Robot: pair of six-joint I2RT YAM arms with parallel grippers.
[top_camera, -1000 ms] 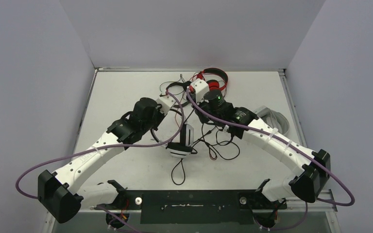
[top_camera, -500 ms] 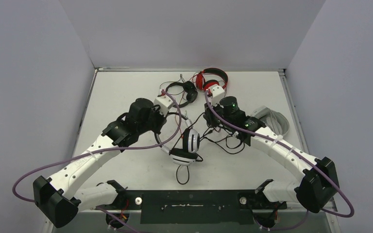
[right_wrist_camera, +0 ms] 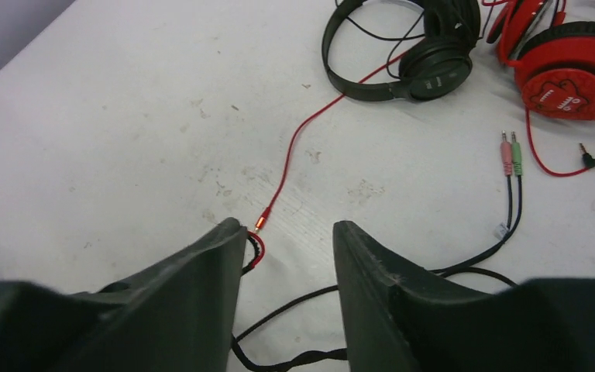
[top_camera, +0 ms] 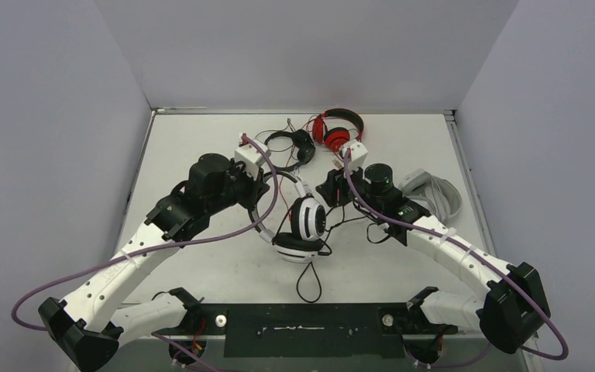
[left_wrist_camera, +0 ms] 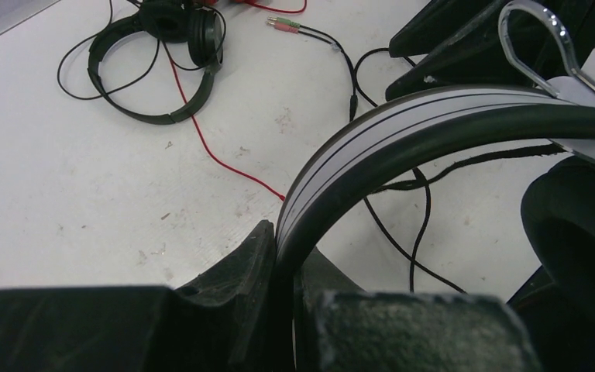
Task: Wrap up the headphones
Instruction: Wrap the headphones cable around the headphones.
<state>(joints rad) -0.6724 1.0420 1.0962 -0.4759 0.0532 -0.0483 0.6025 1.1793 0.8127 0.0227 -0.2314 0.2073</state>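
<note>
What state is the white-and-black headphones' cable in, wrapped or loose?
Loose: the black cable lies in a slack loop on the table beside the white-and-black headphones, not wound up.

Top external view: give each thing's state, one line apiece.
White-and-black over-ear headphones: held by headband, cable unwound.
Left tool: shut on that headband.
Right tool: open, empty.
All-black over-ear headphones: flat on table, cable unwound.
Red over-ear headphones: on table, cable trailing.
Light grey over-ear headphones: resting on table.
</note>
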